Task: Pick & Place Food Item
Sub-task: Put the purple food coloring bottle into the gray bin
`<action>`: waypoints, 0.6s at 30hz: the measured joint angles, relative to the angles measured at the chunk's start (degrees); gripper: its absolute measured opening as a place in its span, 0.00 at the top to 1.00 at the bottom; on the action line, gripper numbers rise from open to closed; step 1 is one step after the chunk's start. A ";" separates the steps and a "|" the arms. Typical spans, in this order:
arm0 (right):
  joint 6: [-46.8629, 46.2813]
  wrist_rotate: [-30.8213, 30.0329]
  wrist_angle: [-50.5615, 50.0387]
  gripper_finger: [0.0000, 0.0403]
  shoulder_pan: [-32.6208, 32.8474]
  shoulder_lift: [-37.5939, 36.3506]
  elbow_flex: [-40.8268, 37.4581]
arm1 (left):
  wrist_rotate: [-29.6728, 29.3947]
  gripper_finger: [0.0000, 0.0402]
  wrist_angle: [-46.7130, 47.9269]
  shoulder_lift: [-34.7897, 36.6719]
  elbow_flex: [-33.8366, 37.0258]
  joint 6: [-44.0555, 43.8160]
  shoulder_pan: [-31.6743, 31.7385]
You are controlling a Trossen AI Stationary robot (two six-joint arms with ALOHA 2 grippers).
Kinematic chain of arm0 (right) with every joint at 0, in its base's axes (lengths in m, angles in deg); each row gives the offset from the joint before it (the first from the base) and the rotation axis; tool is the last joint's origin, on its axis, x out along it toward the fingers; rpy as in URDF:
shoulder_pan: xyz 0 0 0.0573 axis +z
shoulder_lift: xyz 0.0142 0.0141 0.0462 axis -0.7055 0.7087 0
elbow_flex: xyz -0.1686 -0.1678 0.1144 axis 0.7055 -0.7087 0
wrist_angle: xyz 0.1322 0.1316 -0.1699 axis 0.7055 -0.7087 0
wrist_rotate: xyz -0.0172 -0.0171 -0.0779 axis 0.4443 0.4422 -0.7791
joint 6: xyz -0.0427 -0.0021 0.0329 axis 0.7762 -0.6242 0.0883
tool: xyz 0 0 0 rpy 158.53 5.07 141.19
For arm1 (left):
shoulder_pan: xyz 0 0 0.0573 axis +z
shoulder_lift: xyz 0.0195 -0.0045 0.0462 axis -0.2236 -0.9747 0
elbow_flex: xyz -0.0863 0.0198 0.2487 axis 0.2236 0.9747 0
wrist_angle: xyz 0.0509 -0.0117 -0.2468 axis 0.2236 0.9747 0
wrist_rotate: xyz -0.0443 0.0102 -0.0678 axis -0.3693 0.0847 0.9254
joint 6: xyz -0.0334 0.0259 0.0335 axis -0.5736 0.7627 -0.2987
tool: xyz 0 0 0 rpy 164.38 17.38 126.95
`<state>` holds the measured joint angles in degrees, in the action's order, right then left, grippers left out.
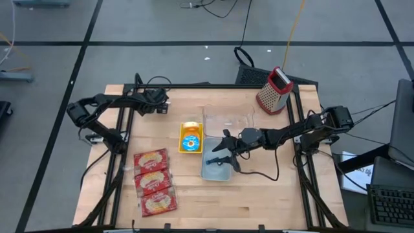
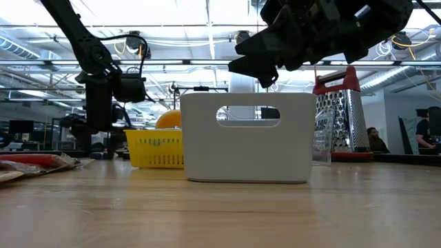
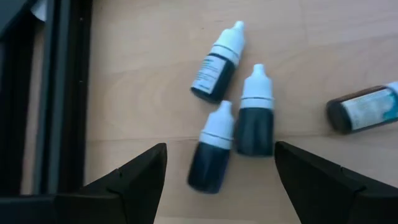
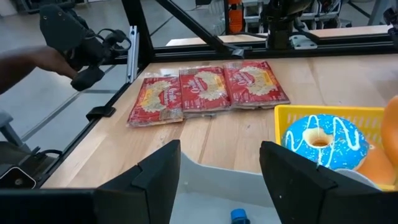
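The right gripper [image 1: 222,157] hovers over the white bin [image 1: 215,169], fingers apart and holding nothing. That reads as the moment around a drop or a reach into the bin; a small blue-capped item [image 4: 239,216] shows at the bin's floor, too little of it visible to name. I cannot tell which food item is the target.

Just beside the bin sits the yellow basket [image 1: 183,134], a ribbed plastic crate holding a blue-iced doughnut [image 4: 319,141] with white drizzle and something rounded and orange next to it. Farther from the bin, past the basket, three red packets [image 1: 154,180] lie flat in a row, crinkly foil with a pale printed centre.

If the doughnut is next, the move calls for lifting clear of the bin wall, crossing to the basket and closing gently: the icing looks soft and easily marred.

The left gripper [image 3: 221,177] waits well away from the bin near the table's frame, fingers wide, above small dark dropper bottles [image 3: 255,118] with white caps lying on the wood. A metal grater [image 1: 274,90] with a red handle stands behind the bin.
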<state>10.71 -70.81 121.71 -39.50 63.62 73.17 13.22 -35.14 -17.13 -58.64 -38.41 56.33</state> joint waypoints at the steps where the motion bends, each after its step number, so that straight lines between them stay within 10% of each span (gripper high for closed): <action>1: 0.01 0.00 -0.03 0.48 0.00 0.01 0.00 | -0.59 0.26 0.18 -0.01 0.01 0.39 -0.02; 18: -0.01 1.28 -0.48 0.48 0.00 0.01 0.00 | -0.02 0.37 0.49 -0.12 0.22 -1.38 1.69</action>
<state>10.70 -69.53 121.23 -39.50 63.63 73.17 13.20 -34.65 -17.26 -58.42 -39.79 58.03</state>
